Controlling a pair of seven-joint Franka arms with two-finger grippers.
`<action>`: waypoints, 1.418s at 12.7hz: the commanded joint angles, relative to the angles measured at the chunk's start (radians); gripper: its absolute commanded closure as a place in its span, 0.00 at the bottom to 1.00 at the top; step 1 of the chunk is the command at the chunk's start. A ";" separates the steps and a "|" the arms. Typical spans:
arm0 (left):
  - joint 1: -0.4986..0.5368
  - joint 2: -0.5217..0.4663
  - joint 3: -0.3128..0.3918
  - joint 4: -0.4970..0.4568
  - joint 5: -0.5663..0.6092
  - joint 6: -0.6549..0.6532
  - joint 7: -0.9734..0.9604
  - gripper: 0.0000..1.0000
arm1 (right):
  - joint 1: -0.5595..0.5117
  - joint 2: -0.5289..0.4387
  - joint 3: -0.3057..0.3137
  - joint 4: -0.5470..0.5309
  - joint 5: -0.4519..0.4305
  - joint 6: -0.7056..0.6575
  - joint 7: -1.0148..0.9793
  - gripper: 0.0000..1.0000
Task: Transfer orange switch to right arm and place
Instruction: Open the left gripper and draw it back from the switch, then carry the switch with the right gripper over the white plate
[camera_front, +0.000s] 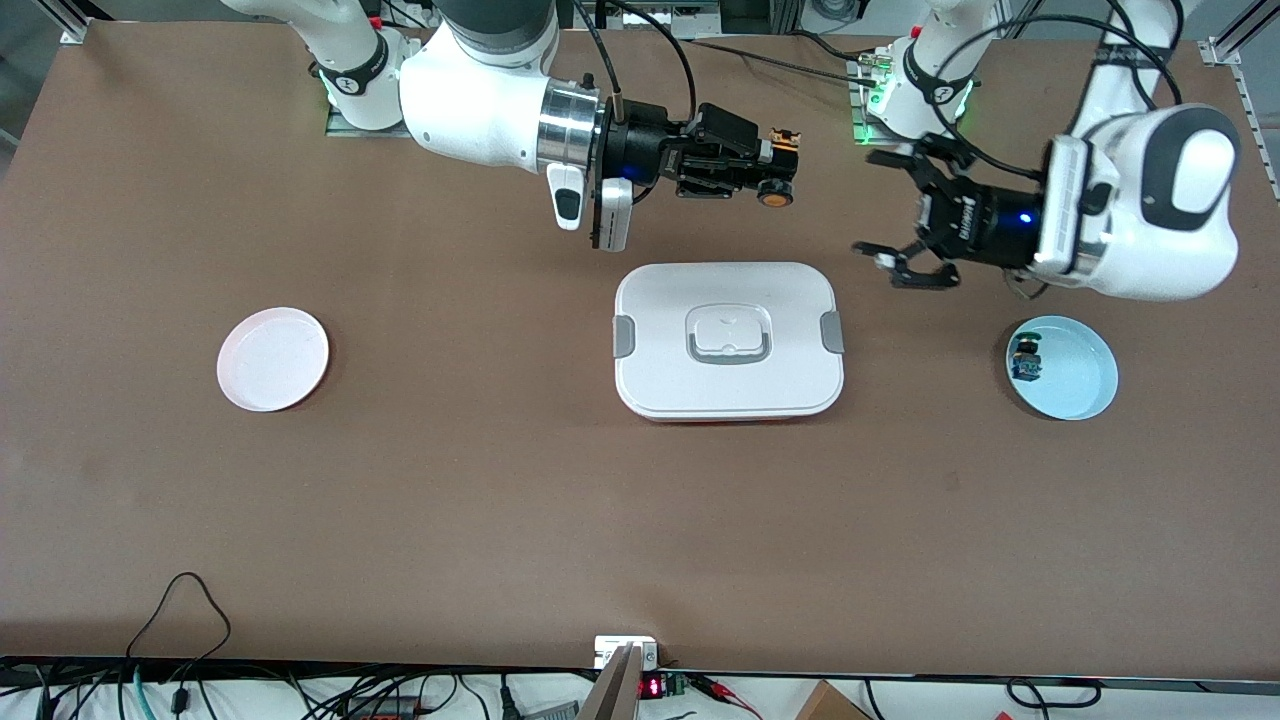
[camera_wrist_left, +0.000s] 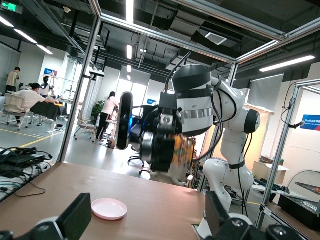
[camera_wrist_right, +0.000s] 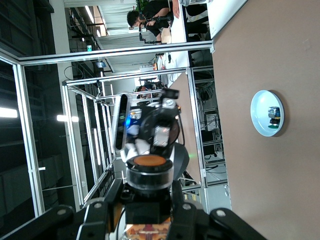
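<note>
From the front, the orange switch is seen clamped in the right gripper, held level in the air above bare table between the two bases, just off the lidded box toward the bases. It is gripped by its black body, so the round orange cap is left free and pointing sideways. The left gripper hangs a little apart from it, toward the left arm's end, with its black linkage fingers spread wide and nothing between them; the handover is judged done. The pink plate, shallow and glossy, is set well away toward the right arm's end, probably as the drop spot. A blue plate below the left gripper carries the blue-and-black part.

In the left wrist view, the left gripper's dark finger pads are seen far apart at the frame's edge. The right arm is faced head-on, and the switch at its tip is blurred. The pink plate is seen on the matte brown table.

In the right wrist view, the switch is seen pinched between the slim black fingers, its smooth orange disc ringed in black plastic. The blue plate lies well off.
</note>
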 joint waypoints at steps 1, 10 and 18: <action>0.166 0.043 -0.011 0.085 0.220 -0.078 -0.007 0.00 | -0.010 -0.028 0.004 -0.025 0.017 0.005 -0.050 0.96; 0.316 0.195 0.017 0.577 1.328 -0.056 -0.348 0.00 | -0.195 -0.039 -0.002 -0.065 -0.102 -0.297 -0.062 0.97; 0.043 0.153 0.001 0.725 1.719 -0.061 -0.687 0.00 | -0.369 -0.062 -0.084 -0.186 -0.112 -0.682 -0.084 0.97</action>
